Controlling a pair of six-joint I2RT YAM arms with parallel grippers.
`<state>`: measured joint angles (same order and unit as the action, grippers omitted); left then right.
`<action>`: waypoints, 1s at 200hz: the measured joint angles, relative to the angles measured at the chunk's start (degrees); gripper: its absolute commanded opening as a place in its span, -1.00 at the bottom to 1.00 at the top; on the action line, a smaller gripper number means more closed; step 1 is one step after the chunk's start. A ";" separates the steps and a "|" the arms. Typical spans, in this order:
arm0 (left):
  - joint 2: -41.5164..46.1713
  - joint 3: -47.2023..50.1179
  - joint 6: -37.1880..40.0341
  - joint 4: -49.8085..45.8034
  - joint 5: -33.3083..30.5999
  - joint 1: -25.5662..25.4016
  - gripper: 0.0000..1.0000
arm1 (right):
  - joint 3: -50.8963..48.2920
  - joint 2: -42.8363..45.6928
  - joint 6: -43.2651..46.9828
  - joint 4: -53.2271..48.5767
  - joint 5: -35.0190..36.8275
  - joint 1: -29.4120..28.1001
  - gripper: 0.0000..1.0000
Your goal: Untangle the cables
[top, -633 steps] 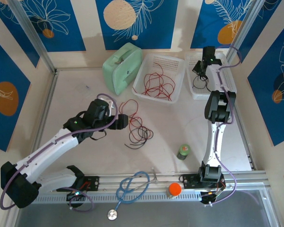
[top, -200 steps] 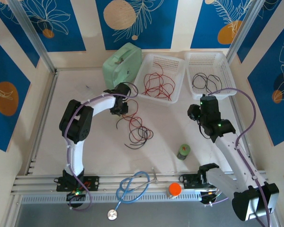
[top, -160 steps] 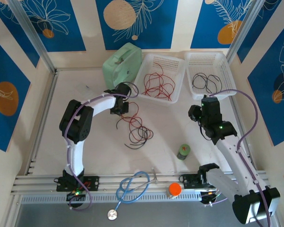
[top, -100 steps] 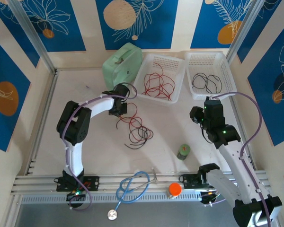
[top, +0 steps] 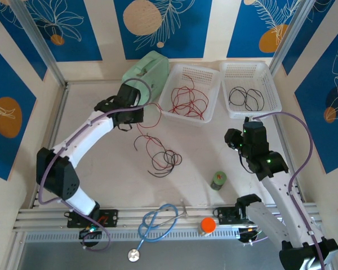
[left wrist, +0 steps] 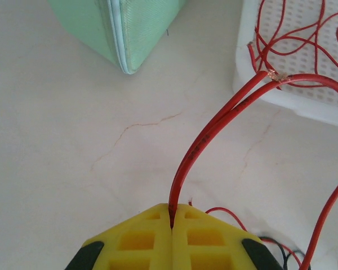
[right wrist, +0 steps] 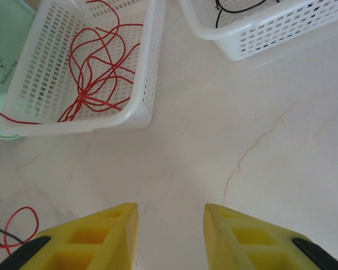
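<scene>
The left fingers [left wrist: 141,239] clamp the red cable [left wrist: 214,126], which runs off the wrist view's edge. It tangles with the black cable [top: 169,161] near the middle of the counter [top: 118,169], its crossings too fine to trace. The right fingers [right wrist: 101,230] stand apart above the counter.

Glossy red cable [left wrist: 197,147], white plastic basket [right wrist: 149,62], matt green cloth case [left wrist: 141,28], smooth marbled table [left wrist: 73,140].

Cables [top: 164,159] lie on the table [top: 203,149] before a basket [top: 169,87], a case [top: 152,67] at its left

Left pincer [left wrist: 172,216] pinching red cable [left wrist: 214,132] — green case [left wrist: 124,28], white basket [left wrist: 287,95] beyond
</scene>
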<state>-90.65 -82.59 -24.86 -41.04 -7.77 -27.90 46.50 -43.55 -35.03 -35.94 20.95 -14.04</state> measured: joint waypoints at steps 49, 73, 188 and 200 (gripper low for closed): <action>0.17 -10.05 3.39 -12.17 0.70 -1.44 -1.00 | 1.31 -0.07 -0.20 -0.98 -1.18 -0.59 -0.14; 0.92 -10.95 4.00 -14.99 1.18 -2.56 -1.00 | 3.04 -1.16 1.18 -0.68 -6.69 -2.23 0.15; 6.51 -11.76 3.98 -18.91 1.70 -3.37 -1.00 | -4.63 -30.18 34.53 38.82 -20.06 -37.99 0.36; 6.51 -11.76 3.98 -19.06 1.70 -3.37 -1.00 | -4.61 -34.32 36.65 43.30 -18.75 -38.97 0.33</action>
<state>-84.14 -94.35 -20.88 -60.10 -6.07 -31.27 41.89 -77.87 1.63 7.35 2.20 -53.01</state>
